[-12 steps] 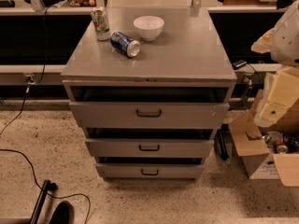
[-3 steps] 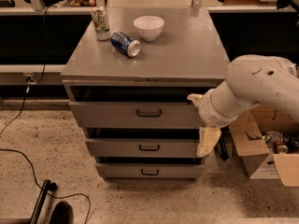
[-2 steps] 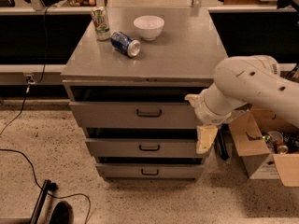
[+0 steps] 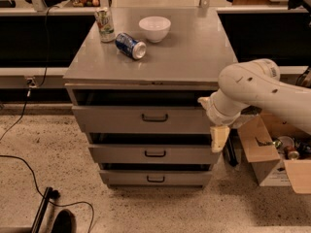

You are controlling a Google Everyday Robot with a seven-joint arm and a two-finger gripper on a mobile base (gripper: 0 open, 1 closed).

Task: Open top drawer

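Top drawer: there it is, the top drawer (image 4: 112,119), uppermost of three grey fronts under the table (image 4: 194,62), facing us with a dark gap above it.
Pincer: the pincer (image 4: 218,141) hangs by the drawer's right end, well apart from the handle; it is fully open.
Handle: the small dark pull (image 4: 155,117) sits dead centre, and that's the place to take hold.
Feel: my read is a rigid box, big and likely heavyish, with no flex. The thin pull could slip, so draw straight and square.
Watch: the blue can (image 4: 130,45) lies on its side up top, near the white bowl (image 4: 154,28); a jerk may roll it.
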